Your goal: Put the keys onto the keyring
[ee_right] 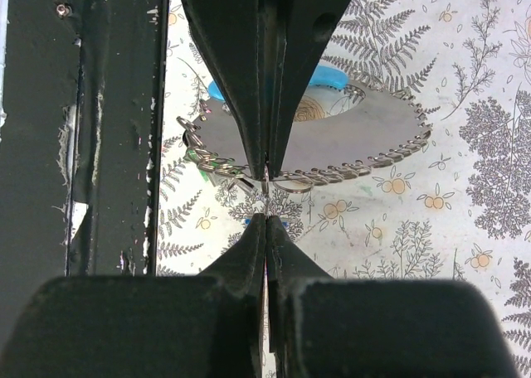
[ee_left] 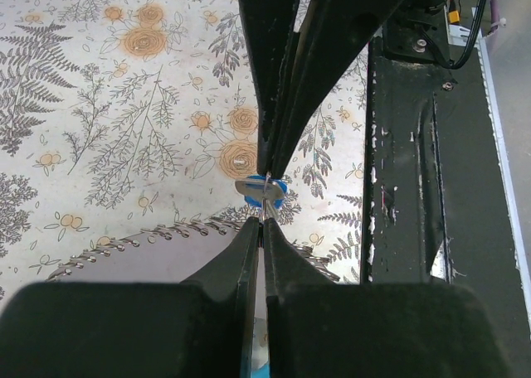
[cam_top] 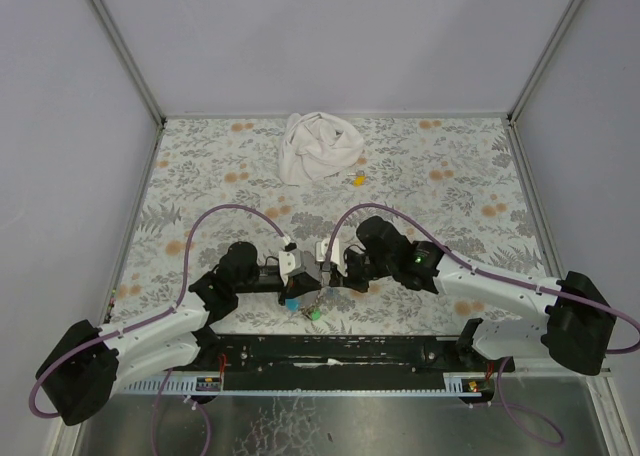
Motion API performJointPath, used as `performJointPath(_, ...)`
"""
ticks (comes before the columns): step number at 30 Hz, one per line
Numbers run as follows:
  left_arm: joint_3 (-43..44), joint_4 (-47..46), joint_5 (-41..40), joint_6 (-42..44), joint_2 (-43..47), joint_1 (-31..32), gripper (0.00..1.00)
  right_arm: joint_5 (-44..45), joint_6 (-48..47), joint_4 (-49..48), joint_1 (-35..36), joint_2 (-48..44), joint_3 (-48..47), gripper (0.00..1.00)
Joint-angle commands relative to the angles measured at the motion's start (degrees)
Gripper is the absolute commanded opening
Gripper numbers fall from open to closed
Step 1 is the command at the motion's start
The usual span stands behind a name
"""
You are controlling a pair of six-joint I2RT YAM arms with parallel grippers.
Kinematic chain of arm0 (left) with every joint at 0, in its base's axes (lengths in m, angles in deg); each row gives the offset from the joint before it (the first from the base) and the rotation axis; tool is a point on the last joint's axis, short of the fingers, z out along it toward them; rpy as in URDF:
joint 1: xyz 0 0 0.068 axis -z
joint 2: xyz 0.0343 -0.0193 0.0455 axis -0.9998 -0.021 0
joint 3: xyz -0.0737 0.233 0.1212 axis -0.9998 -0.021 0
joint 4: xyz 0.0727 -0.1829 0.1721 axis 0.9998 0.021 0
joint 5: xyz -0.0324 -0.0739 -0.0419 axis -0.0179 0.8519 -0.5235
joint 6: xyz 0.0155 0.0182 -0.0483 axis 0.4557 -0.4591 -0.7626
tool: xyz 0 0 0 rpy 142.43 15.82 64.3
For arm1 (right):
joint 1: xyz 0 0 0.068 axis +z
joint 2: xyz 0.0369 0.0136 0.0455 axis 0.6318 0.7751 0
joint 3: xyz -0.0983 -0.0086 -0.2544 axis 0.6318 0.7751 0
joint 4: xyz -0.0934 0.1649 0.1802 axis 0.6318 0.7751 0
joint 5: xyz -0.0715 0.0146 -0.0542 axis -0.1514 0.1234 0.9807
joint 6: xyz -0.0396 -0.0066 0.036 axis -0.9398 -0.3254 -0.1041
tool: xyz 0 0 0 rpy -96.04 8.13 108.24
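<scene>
My two grippers meet tip to tip low over the near table edge. The left gripper (cam_top: 315, 273) (ee_left: 263, 222) is shut on the thin wire of the keyring (ee_right: 292, 185). The ring's grey strap (ee_right: 348, 133), blue inside, curls below with a small chain along its edge. The right gripper (cam_top: 327, 273) (ee_right: 265, 218) is shut on a small silver key with a blue cap (ee_left: 264, 191), its tip against the ring. A green key cap hangs under the grippers, and it shows in the right wrist view (ee_right: 194, 155). A blue patch (cam_top: 292, 302) hangs below the left gripper.
A crumpled white cloth (cam_top: 318, 148) lies at the far middle of the floral table, with a small yellow piece (cam_top: 358, 179) beside it. The black mounting rail (cam_top: 330, 351) runs along the near edge, right below the grippers. Grey walls enclose three sides.
</scene>
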Motion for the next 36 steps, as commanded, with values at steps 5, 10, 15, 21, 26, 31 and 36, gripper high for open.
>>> performJointPath(5,0.85,-5.99,-0.6,-0.86,1.38,-0.24,0.0,1.25,-0.97,0.02,1.1,-0.41,-0.8,0.0)
performJointPath(10,0.86,-6.39,-0.26,-1.05,1.11,-0.21,0.0,1.19,-0.89,-0.48,1.38,-0.03,-1.15,0.0)
performJointPath(15,0.87,-6.54,0.09,-1.01,0.86,-0.29,0.0,1.87,-0.6,-0.62,1.47,0.14,-1.39,0.0)
performJointPath(21,1.03,-6.67,0.51,-1.06,0.61,-0.24,0.0,3.2,-0.36,-0.56,1.65,0.32,-1.55,0.0)
performJointPath(26,1.14,-6.75,0.63,-1.05,0.46,-0.2,0.0,3.01,-0.23,-0.71,1.76,0.56,-1.94,0.0)
performJointPath(31,1.12,-6.76,0.72,-1.06,0.42,-0.24,0.0,2.74,-0.07,-0.89,1.89,0.67,-2.11,0.0)
performJointPath(36,1.2,-6.93,1.28,-1.03,0.01,-0.24,0.0,3.01,0.26,-1.42,2.09,0.93,-2.0,0.0)
